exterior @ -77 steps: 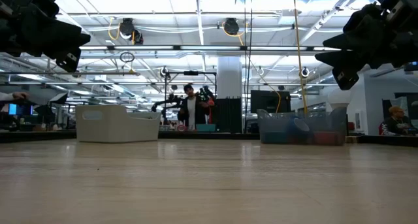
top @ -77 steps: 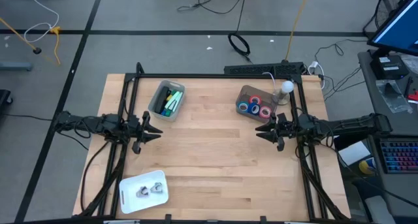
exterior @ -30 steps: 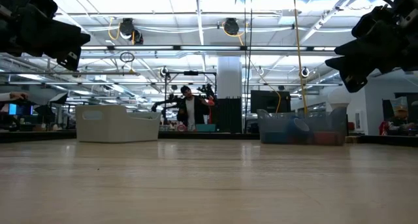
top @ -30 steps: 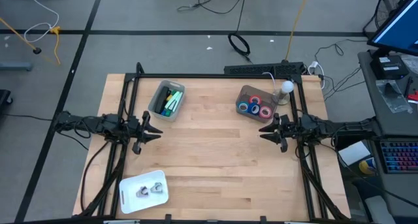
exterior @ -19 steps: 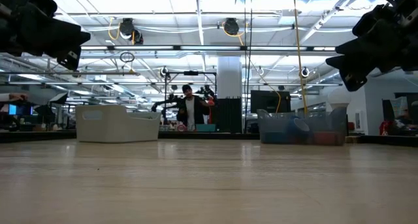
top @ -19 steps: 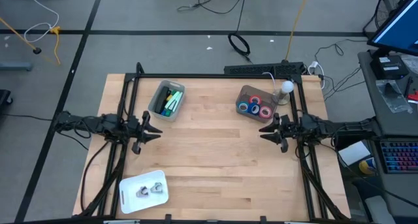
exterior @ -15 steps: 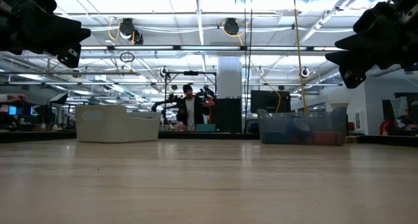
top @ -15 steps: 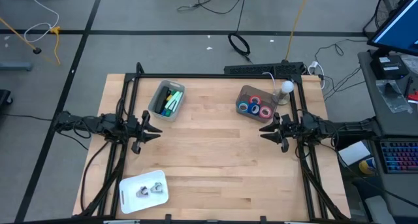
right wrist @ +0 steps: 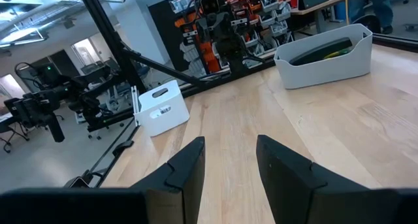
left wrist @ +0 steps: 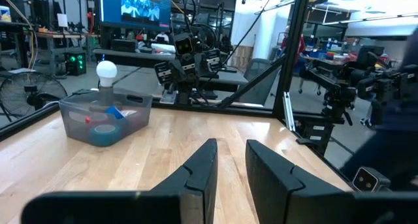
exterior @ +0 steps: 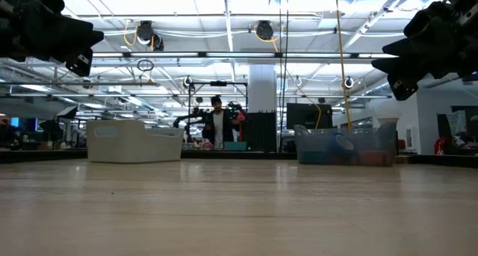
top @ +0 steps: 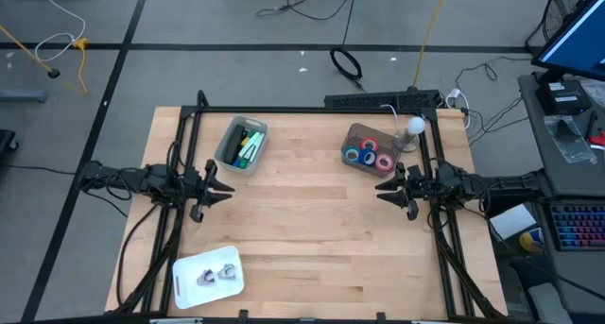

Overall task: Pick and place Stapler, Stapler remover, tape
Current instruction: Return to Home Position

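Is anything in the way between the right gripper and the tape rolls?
Only the bin's own wall. The tape lies inside the clear bin, close beside the right gripper. From above, nothing visible covers it.

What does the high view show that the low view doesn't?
Only the high view: the white bin with two small items, at the wooden table's near left corner. Only the low view: a person standing in the room behind. Both: the pale grey bin, the clear bin of red and blue tape rolls, and the open left gripper and right gripper, raised.
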